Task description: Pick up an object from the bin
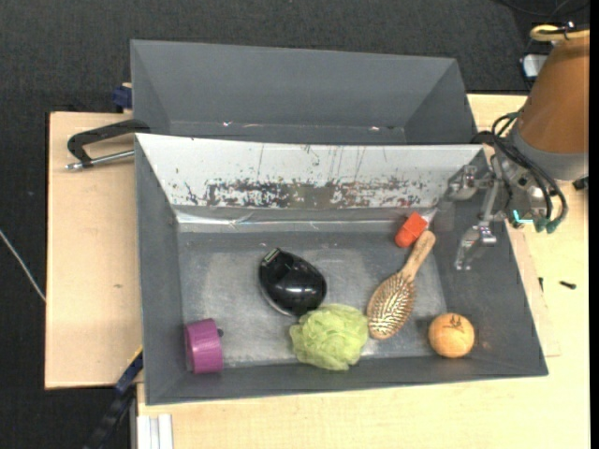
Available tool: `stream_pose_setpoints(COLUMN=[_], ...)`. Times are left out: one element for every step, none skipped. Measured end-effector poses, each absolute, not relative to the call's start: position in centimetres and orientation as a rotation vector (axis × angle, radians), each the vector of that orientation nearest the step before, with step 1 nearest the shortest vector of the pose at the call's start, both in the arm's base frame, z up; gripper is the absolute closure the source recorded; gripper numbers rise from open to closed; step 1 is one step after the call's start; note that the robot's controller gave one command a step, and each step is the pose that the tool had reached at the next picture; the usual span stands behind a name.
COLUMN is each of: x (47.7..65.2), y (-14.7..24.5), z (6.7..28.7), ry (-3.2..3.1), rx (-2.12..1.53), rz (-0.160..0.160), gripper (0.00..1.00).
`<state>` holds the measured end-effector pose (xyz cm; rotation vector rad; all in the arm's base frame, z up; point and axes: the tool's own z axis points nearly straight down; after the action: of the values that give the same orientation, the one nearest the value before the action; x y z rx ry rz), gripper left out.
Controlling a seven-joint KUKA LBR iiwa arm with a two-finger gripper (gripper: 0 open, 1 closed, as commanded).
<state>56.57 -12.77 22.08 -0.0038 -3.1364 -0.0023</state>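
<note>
Camera view shows the gripper [474,249] hanging right of the hairbrush [398,293], nothing seen in it; whether the claw is spread or pressed together, one cannot tell. Probably it waits aside. Nearest is an orange block [410,229] at the hairbrush handle's end.

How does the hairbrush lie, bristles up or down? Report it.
Bristles up: the hairbrush lies flat, and the dotted bristle side of its oval head faces the camera.
</note>
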Motion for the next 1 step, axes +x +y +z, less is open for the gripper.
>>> stream_pose_setpoints(x=[56.73], y=[-12.73], z=[22.5], ry=[-3.144], rx=[-0.001], rz=[0.0], gripper=[0.0])
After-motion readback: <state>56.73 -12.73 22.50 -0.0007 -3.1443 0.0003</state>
